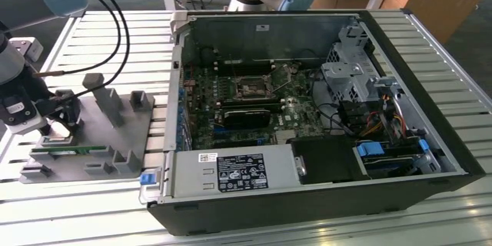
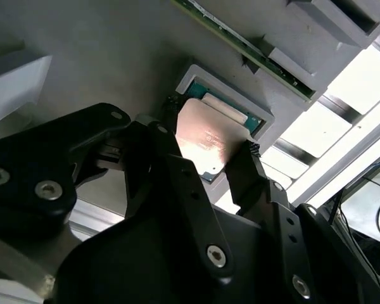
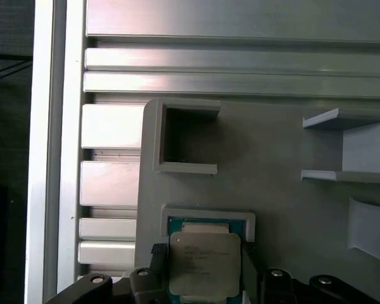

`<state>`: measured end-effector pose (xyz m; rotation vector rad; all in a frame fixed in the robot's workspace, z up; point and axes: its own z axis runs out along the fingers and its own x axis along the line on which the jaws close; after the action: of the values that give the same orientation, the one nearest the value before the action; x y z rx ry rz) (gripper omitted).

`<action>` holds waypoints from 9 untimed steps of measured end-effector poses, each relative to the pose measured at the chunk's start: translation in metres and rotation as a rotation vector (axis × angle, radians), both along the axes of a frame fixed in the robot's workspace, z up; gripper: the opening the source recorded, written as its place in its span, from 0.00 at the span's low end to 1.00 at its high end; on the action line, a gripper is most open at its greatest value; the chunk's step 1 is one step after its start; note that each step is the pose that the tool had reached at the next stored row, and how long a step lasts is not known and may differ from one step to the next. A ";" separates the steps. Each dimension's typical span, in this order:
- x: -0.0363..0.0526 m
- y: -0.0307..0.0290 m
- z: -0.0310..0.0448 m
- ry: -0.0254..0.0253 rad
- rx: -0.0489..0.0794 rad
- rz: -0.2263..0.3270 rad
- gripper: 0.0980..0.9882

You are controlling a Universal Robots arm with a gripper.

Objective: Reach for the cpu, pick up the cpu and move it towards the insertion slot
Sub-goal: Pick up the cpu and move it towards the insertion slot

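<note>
The cpu (image 3: 202, 269) is a silver-topped square chip lying at a shallow recess of the grey fixture (image 1: 100, 142), with green board showing around it. In both wrist views my gripper (image 2: 209, 144) (image 3: 202, 254) has a black finger (image 2: 166, 136) pressed against each of two opposite edges of the cpu (image 2: 206, 126), so it is shut on it. The chip sits at or barely above the recess rim. In the exterior view my gripper (image 1: 57, 133) hangs low over the fixture at the exterior view's left. The insertion slot (image 1: 252, 89) is the metal-framed socket on the motherboard inside the open computer case.
A long green memory stick (image 1: 73, 149) (image 2: 240, 44) lies in the fixture beside the cpu recess. Grey fixture posts (image 1: 108, 105) rise close to the gripper. The case wall (image 1: 178, 84) stands between fixture and socket. Cables (image 1: 115, 33) hang above the slatted table (image 1: 115, 194).
</note>
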<state>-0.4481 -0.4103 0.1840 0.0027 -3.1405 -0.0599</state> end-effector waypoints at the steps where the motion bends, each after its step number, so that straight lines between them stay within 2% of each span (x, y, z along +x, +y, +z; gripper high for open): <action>1: 0.0000 0.0000 0.0000 0.0002 0.000 0.000 0.51; 6: 0.0001 0.0000 0.0004 -0.0004 0.000 0.000 0.50; 9: 0.0000 0.0000 0.0037 -0.0001 0.000 0.000 0.50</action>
<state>-0.4481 -0.4103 0.1877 0.0027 -3.1406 -0.0597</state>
